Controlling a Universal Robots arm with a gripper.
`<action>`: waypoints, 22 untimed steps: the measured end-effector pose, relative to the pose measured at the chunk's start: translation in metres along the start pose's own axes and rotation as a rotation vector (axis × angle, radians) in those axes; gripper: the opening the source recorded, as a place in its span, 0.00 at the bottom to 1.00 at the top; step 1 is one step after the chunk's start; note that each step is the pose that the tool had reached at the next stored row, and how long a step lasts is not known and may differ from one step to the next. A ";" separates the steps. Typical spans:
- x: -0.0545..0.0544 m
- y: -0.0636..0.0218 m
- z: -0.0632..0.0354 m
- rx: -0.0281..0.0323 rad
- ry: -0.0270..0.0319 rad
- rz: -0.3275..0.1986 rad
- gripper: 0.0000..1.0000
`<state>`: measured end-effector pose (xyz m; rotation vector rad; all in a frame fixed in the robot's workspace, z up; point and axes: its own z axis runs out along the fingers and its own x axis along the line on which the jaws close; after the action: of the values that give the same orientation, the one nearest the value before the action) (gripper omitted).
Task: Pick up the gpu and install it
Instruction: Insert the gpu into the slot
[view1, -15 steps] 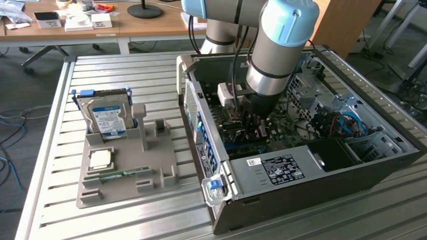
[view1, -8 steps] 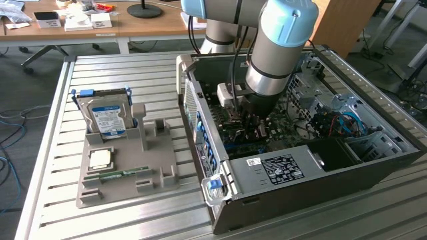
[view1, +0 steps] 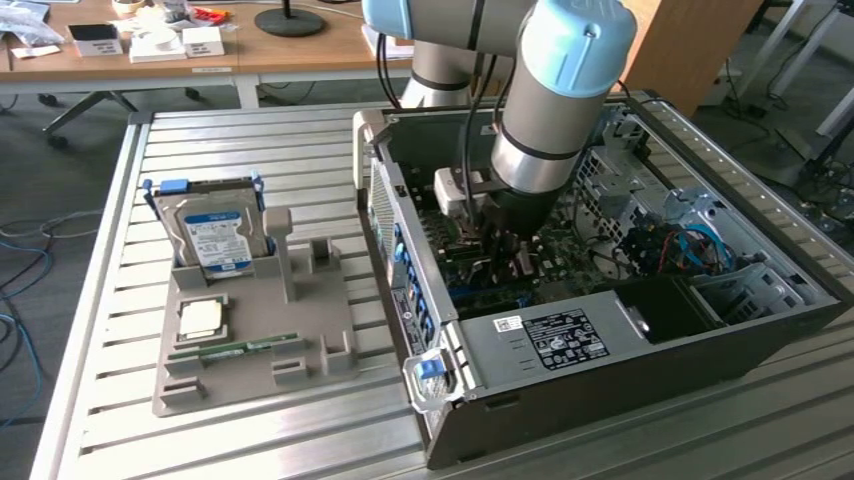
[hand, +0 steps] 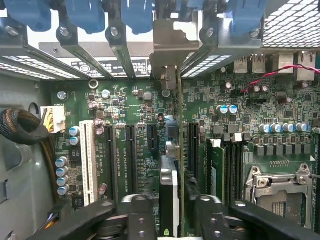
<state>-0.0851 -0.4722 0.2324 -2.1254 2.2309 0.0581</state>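
Green gpu (hand: 179, 150) stands edge-on in its motherboard (hand: 135, 110) slot, end effector (hand: 170, 210) fingers narrowly straddling it.

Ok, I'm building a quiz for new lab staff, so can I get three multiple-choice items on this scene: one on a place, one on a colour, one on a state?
1. Where is the gpu?
A. Flat on the grey holder
B. On edge on the motherboard inside the computer case
C. On the wooden desk

2. What colour is the hard drive's label?
A. Red
B. Yellow
C. Blue and white

3. How is the computer case?
A. Side open, its inside in view
B. Shut on all sides
C. Standing upside down

Answers:
1 B: the gpu stands edge-on among the slots of the motherboard.
2 C: the hard drive shows a blue and white label.
3 A: the computer case lies with boards and cables exposed.
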 end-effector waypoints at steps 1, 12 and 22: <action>0.000 -0.0001 0.0000 0.0000 0.0000 0.000 0.40; -0.001 -0.0003 -0.0149 -0.0001 0.0002 0.000 0.40; -0.002 -0.0003 -0.0174 -0.0001 0.0000 0.000 0.40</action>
<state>-0.0850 -0.4711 0.2500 -2.1258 2.2306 0.0582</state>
